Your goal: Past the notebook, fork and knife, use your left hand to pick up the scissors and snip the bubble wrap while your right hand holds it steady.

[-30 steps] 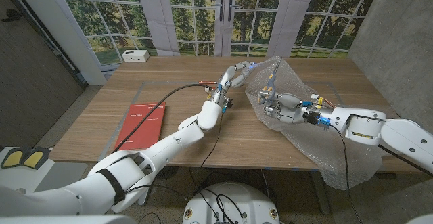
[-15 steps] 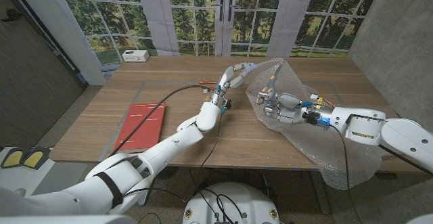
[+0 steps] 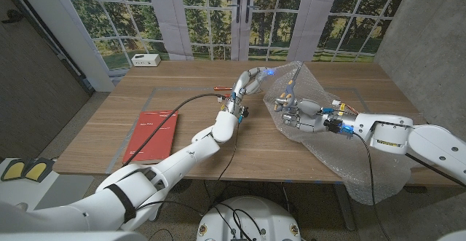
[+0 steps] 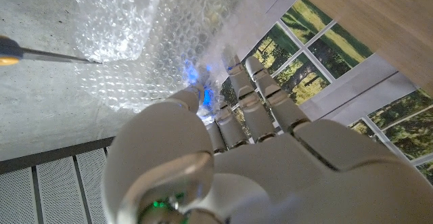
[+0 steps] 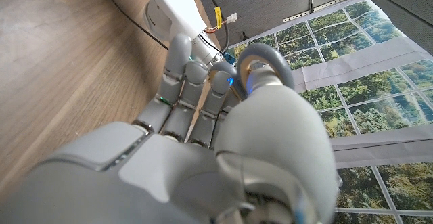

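A red notebook lies flat on the near left of the wooden worktop, its long side running near to far. To the right, a large sheet of bubble wrap drapes over the near right edge and rises crumpled toward the far middle. The right hand is held in the air above the worktop with the scissors in its fingers; in the right wrist view a grey handle loop shows beside the thumb, and the long axis stands upward, tilted away. Farther off, the left hand reaches the wrap's far left edge, fingers loosely bent against the sheet; whether they pinch it I cannot tell. A small white box rests at the far left edge.
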Available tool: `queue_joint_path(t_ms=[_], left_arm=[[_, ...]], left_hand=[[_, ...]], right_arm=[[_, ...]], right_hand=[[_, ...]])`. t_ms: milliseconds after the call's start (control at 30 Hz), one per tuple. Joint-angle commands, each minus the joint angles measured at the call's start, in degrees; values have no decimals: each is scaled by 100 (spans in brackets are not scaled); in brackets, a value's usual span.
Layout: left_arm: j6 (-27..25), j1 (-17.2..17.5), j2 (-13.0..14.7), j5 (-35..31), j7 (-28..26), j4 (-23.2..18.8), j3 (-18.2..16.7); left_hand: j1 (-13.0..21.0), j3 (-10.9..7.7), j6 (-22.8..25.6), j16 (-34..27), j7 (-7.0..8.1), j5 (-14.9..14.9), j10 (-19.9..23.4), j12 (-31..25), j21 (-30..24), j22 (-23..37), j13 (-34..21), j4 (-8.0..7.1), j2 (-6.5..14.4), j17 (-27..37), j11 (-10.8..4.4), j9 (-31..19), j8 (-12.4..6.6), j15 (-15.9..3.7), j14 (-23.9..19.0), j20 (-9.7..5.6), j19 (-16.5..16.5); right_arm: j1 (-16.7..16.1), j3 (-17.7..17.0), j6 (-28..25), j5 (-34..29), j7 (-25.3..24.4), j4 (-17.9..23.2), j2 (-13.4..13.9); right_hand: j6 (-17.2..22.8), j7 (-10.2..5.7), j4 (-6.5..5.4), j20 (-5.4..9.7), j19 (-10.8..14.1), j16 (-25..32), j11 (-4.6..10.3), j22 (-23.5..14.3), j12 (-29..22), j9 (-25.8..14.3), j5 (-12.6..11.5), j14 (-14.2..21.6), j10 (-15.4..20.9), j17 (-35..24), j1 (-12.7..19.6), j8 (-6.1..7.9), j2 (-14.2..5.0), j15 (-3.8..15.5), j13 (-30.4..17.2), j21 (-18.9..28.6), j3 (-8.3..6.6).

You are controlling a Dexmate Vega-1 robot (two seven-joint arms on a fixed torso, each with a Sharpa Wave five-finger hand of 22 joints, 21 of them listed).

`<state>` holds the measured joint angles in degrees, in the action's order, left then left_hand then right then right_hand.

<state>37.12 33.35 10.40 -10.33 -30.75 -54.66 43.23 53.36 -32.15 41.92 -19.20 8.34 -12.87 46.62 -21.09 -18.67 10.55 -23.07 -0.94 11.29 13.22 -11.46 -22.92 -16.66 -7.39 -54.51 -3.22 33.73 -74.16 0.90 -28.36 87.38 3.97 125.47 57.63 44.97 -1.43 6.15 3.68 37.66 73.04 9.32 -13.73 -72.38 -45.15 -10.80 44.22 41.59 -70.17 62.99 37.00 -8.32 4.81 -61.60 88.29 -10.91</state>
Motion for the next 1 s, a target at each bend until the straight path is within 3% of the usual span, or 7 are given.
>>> queue_joint_path(t_ms=[33, 100, 267, 533, 633, 1000], left_arm=[[-6, -104, -175, -20, -254, 371, 33], [12, -130, -221, 11, -275, 488, 51], [70, -158, -294, 228, -133, 695, 66], [48, -143, -273, 444, 20, 721, 35], [31, -126, -255, 468, 25, 685, 24], [-5, -49, -187, 513, 42, 540, -15]], left_hand=[[226, -108, -271, -146, -74, -70, -310, -398, 7, 58, -904, -83, 32, 355, 3, -592, -180, -612, -451, -216, -105], [259, -124, -276, -147, -88, -88, -417, -549, -3, 52, -1242, -138, 27, 481, -1, -843, -301, -611, -552, -365, -117], [284, -126, -255, -129, -124, -97, -427, -670, 30, 31, -1473, -156, 5, 560, 20, -1031, -408, -610, -609, -457, -193], [335, -137, -289, -60, -111, -101, -396, -810, 207, -25, -1760, -133, -15, 630, -15, -1299, -527, -614, -663, -377, -484], [341, -142, -305, -38, -100, -97, -373, -832, 230, -30, -1800, -130, -18, 636, -21, -1340, -538, -612, -656, -356, -504], [345, -156, -313, 23, -95, -84, -297, -874, 268, -37, -1879, -128, -30, 639, -25, -1431, -572, -611, -619, -323, -508]], right_arm=[[93, 65, -12, 14, -24, -32, 31], [84, 57, -5, 22, -34, -34, 31], [62, 46, 31, -25, -81, -9, 41], [27, 36, 80, -64, -241, 51, 26], [36, 63, 100, -68, -264, 61, 1], [77, 87, 89, -59, -258, 61, 21]], right_hand=[[93, 33, 31, 823, 27, -69, 94, -10, 41, -20, 7, 69, 129, -9, -56, -7, 12, 754, -2, 40, -76], [86, 28, 38, 823, 33, -87, 101, -1, 51, -35, 7, 77, 121, -8, -72, -12, 10, 754, -10, 37, -94], [99, 33, 69, 824, 32, -136, 102, -7, 69, -45, 9, 100, 119, -9, -108, -31, 21, 756, -40, 41, -144], [125, 31, 115, 827, 33, -204, 65, -4, 62, -32, 10, 144, 173, -12, -163, -81, 39, 757, -117, 43, -224], [114, 31, 133, 817, 23, -227, 101, -12, 172, -77, 10, 158, 207, -15, -181, -80, 50, 758, 31, 47, -257], [150, 24, 161, 834, 38, -295, 83, -20, 94, -76, 9, 183, 191, -17, -235, -129, 64, 759, -211, 53, -341]])
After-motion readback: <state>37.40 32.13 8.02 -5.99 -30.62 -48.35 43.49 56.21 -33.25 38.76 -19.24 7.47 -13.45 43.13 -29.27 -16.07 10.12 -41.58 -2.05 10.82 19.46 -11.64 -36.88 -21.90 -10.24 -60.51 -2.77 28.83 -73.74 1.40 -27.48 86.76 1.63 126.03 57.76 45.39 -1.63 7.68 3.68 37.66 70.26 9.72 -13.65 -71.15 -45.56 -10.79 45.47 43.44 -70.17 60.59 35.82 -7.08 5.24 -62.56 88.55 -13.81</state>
